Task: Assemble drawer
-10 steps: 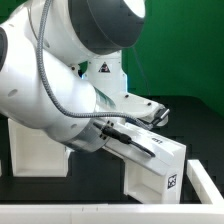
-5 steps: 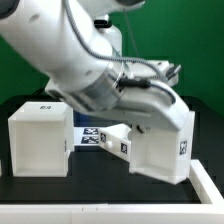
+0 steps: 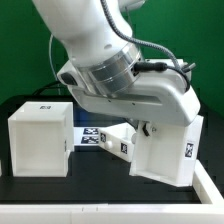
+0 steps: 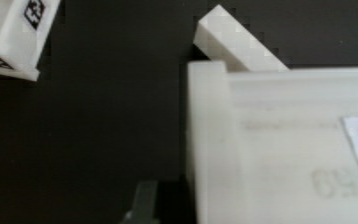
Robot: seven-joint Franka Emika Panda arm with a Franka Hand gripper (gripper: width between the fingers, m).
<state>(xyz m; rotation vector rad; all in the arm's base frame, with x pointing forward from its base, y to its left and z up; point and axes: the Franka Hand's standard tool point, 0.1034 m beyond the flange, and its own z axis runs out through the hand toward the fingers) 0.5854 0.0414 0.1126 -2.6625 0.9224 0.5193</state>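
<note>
- Well, the big white robot arm (image 3: 120,60) fills the middle of the exterior view. It covers the top of the tray (image 3: 165,155) and most of the hand (image 3: 149,127).
- The tray hangs tilted from my hand above the black surface (image 3: 100,178), at the exterior view's right, with a tag (image 3: 187,150) on its side.
- The casing (image 3: 40,140) sits at the exterior view's left, well apart from the tray.
- Between them lie the marker board (image 3: 90,137) and a small white part (image 3: 120,142), which is just beside the tray.
- In the wrist view one dark finger (image 4: 149,200) sits right by the tray's edge. The other finger is hidden, so I cannot tell if the hand is apart or clamped.
- I cannot see inside the tray or the casing.
- A blurry tagged white piece (image 4: 16,35) is cut off at the edge of the wrist view.
</note>
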